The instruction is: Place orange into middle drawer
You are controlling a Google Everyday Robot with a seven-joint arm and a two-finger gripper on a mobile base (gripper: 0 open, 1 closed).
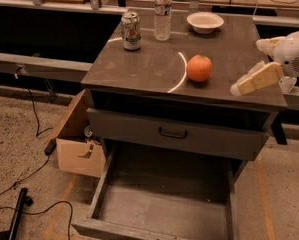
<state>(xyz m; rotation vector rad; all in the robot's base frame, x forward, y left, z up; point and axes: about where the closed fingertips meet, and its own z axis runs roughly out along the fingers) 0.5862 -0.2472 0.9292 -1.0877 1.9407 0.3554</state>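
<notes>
The orange (199, 68) is being carried by the desk (139, 69), right of centre and toward the front edge, with nothing touching it. Being round and smooth, it is likely to be sent rolling off the front edge if it is being nudged rather than enclosed. A release from too high could also leave it bouncing over the low walls of the middle drawer (164, 204), which is being held open below the front edge. Its skin is being shown bright and even. The claw (247, 68) is being held released and empty at the right edge, near the orange but apart from it. A can (131, 30), a bottle (162, 12) and a bowl (205, 22) are being kept along the back edge.
</notes>
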